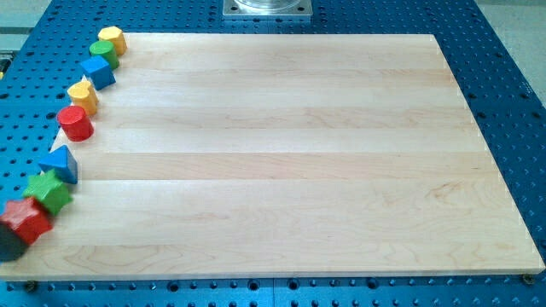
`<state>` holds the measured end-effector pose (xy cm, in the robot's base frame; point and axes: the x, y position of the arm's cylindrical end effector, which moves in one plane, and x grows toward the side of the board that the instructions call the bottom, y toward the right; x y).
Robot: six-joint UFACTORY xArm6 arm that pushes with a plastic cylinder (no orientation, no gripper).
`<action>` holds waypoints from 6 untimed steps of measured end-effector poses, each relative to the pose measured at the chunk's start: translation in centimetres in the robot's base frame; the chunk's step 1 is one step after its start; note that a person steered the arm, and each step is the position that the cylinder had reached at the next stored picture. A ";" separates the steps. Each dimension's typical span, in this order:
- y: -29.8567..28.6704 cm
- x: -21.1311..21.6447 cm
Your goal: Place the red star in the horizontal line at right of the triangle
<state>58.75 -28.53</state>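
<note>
The red star [27, 220] lies at the wooden board's [290, 162] bottom left corner. It is the lowest in a curved row of blocks along the board's left edge. The green star [49, 191] touches it just above and to the right. The blue triangle [60, 164] stands above that, close to the green star. No rod shows over the board. A dark shape [8, 243] sits at the view's left edge against the red star's lower left. I cannot tell whether it is my tip.
Further up the left edge stand a red cylinder [75, 124], a yellow block [83, 95], a blue cube [99, 72], a green block [102, 51] and a yellow hexagon [112, 40]. A blue perforated table [503, 85] surrounds the board. A metal mount [267, 8] sits at the top.
</note>
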 end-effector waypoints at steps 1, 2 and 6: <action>4.5 -3.8; 3.6 -2.5; 12.7 -5.9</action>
